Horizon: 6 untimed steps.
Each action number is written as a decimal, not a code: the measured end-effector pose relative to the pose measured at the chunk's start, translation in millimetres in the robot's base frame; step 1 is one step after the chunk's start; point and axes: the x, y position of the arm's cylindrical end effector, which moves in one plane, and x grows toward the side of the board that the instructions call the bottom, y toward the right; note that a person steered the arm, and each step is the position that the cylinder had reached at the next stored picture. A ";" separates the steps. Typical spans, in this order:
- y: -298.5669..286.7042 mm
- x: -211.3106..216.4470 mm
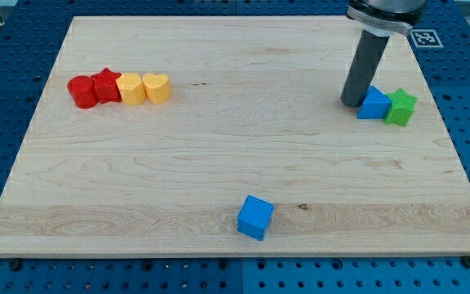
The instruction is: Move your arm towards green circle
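No green circle shows in the camera view. My tip (353, 103) rests on the wooden board (219, 155) at the view's upper right. It touches the left side of a blue block (374, 104). A green star (401, 107) sits right against that blue block on its right. The rod stands upright and may hide a little of the board behind it.
A row of touching blocks lies at the upper left: a red circle (81, 91), a red star (104, 85), a yellow block (130, 88) and a yellow heart (157, 86). A blue cube (255, 217) sits near the bottom edge, centre.
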 end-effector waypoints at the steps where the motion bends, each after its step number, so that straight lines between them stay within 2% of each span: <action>1: 7.2 3.7; 2: -16.2 -26.7; 3: -25.1 -75.1; 6: 12.9 -199.8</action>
